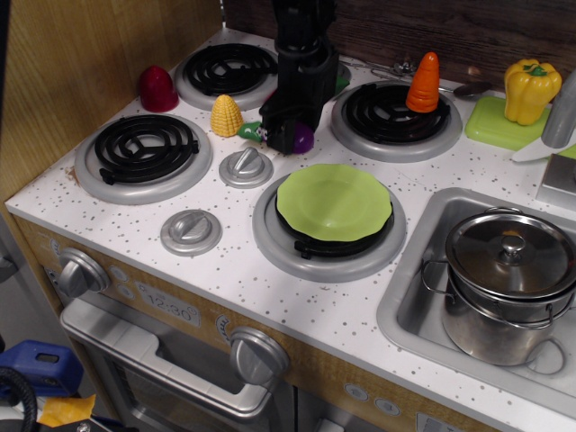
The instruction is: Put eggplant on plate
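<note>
The small purple eggplant [302,139] with its green stem cap pointing left sits between my black gripper's fingers, just behind the stove knob [246,166]. My gripper [281,133] is shut on the eggplant and holds it slightly above the counter. The lime-green plate [333,200] rests on the front middle burner, in front of and to the right of the gripper, with nothing on it.
A corn cob [227,115] and a red dome toy [157,88] lie to the left. A carrot [426,83] stands on the back right burner. A yellow pepper [531,90] sits on a green board [486,126]. A lidded steel pot [508,279] fills the sink.
</note>
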`<act>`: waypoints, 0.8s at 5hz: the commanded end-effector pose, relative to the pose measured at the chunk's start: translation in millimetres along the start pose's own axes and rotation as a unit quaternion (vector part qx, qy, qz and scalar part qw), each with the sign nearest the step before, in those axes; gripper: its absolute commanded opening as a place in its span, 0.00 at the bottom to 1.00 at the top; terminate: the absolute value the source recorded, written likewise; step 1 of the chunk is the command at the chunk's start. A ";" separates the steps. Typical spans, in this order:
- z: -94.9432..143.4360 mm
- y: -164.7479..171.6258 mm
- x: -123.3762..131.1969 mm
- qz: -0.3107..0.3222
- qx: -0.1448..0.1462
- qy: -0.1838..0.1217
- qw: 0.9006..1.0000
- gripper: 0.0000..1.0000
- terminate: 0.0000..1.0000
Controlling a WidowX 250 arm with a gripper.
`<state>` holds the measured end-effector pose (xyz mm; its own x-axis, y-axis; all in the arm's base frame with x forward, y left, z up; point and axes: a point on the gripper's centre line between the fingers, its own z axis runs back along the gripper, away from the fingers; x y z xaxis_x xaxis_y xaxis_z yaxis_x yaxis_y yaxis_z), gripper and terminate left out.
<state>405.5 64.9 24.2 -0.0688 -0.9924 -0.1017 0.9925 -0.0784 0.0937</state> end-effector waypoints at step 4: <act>66.6 -65.7 67.9 0.125 0.027 0.001 0.992 0.00 0.00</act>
<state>325.3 -7.7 51.5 0.1820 -0.9814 -0.0612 0.9768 0.1733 0.1258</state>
